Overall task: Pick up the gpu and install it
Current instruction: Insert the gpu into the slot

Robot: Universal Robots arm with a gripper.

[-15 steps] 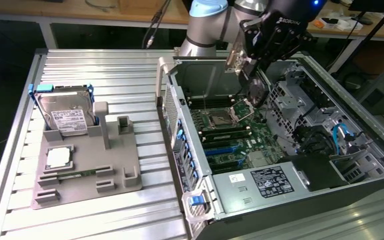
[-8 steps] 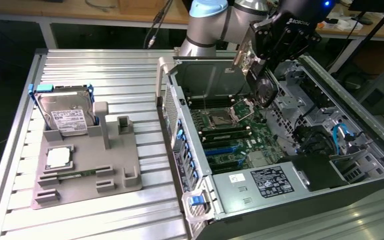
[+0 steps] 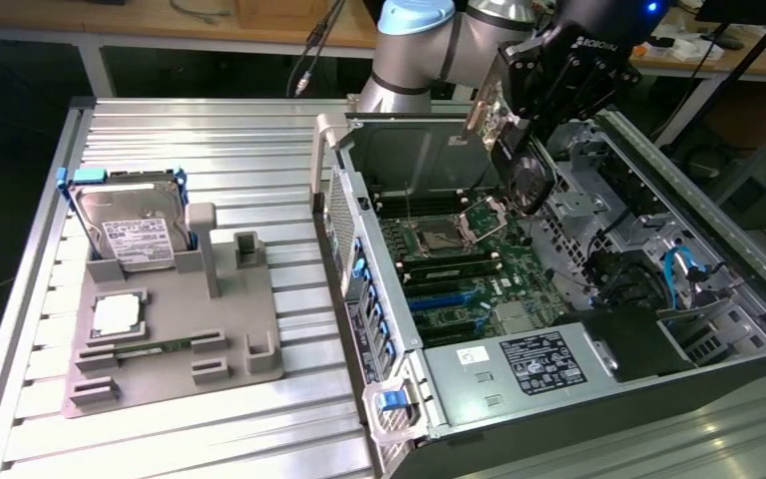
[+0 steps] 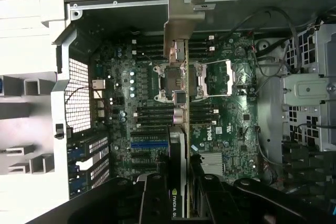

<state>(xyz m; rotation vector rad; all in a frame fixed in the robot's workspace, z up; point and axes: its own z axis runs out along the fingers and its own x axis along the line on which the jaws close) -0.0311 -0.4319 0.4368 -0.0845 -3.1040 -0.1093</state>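
pincer (image 3: 527, 128) pinching the gpu (image 3: 530, 180) by its upper edge; i see the card hanging just above the motherboard (image 3: 470, 269) inside the open computer case (image 3: 742, 389) on the bench (image 3: 184, 130).

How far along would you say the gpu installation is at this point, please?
Pickup looks done: the gripper holds the gpu. In hand: the card hangs edge-down over the motherboard inside the open case. Left: seating it in a slot; it isn't in one yet.
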